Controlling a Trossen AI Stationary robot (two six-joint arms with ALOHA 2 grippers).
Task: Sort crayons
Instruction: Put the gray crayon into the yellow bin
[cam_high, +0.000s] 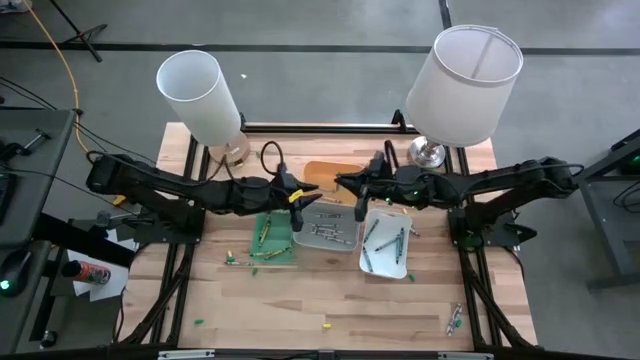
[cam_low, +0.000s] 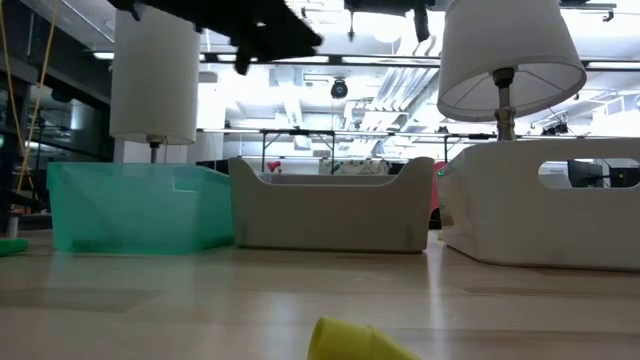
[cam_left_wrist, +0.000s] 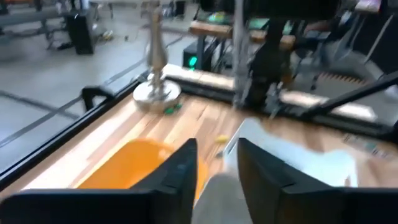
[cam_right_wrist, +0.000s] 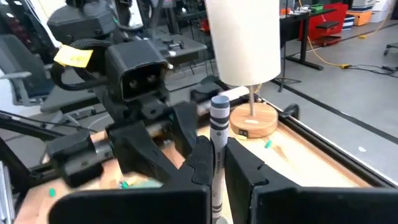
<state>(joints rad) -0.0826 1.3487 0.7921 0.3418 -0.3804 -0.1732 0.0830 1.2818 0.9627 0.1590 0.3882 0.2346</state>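
The right gripper (cam_right_wrist: 219, 163) is clamped on a grey crayon (cam_right_wrist: 218, 124), which stands upright between its fingers in the centre of the right wrist view, its upper half sticking out above the fingertips. In the high view this gripper (cam_high: 352, 183) hovers at centre frame, above the far edge of the trays. Facing it from the left of that frame is the left gripper (cam_high: 300, 192); its fingers (cam_left_wrist: 177, 174) stand a little apart in the left wrist view with nothing visibly between them.

The crayon looks light and stiff, a thin wax stick in a paper wrapper: easy to lift, but likely to snap under a hard squeeze and to pivot if pinched near one end. A hold at mid-length, across the wrapper, should keep it from swinging; here the pinch appears to sit on the lower half.

Below the grippers three trays stand side by side on the wooden counter (cam_high: 300, 300): a green tray (cam_high: 268, 238) at left holding a few crayons, a grey tray (cam_high: 327, 229) in the middle with several grey ones, and a white tray (cam_high: 386, 245) at right with dark ones. An orange tray (cam_high: 325, 175) lies behind them. Loose crayons remain on the counter: a yellow crayon (cam_high: 325, 325) near the lower centre of the high view, and a small group of crayons (cam_high: 455, 318) at lower right.
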